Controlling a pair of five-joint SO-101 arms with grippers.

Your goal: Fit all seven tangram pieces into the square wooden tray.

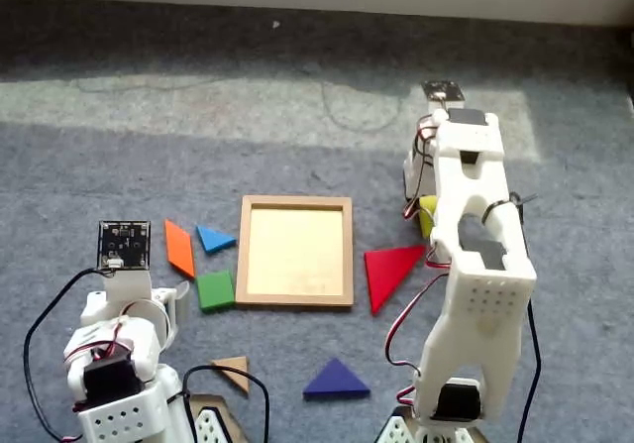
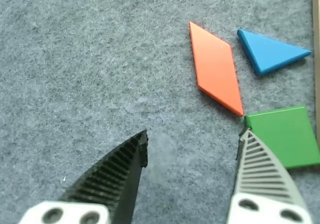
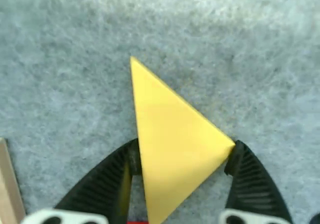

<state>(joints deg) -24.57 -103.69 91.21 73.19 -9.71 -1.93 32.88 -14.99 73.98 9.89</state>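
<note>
At the middle of the grey, felt-covered worktop (image 1: 119, 116) you have the square wooden tray (image 1: 295, 203), lying flat. All seven pieces lie outside it.

Pieces, each placed from the tray:
- Orange parallelogram (image 1: 179, 248): left of the tray, apart from it.
- Light blue triangle (image 1: 214, 238): between the orange piece and the tray's left rim, one corner pointing at the rim.
- Green square (image 1: 214, 290): just beside the tray's near left corner; you cannot tell whether they touch.
- Tan triangle (image 1: 234, 370): on the tray's near side, toward the left arm's base, well apart.
- Dark blue triangle (image 1: 336, 381): on the tray's near side, well apart.
- Red triangle (image 1: 389, 270): just beside the tray's right rim.
- Yellow triangle (image 3: 175, 134): right of the tray, beyond the red piece, partly hidden under the right arm from above.

Tools:
- Left tool (image 2: 194, 133): fingers spread, gripping nothing, over bare felt left of the tray. Its pale finger (image 2: 260, 169) sits by a corner of the green square.
- Right tool (image 3: 184, 146): its two dark fingers are closing around the yellow triangle.

Markings: the dark circuit board (image 1: 124, 245) on the left wrist carries print too small for you to read.
</note>
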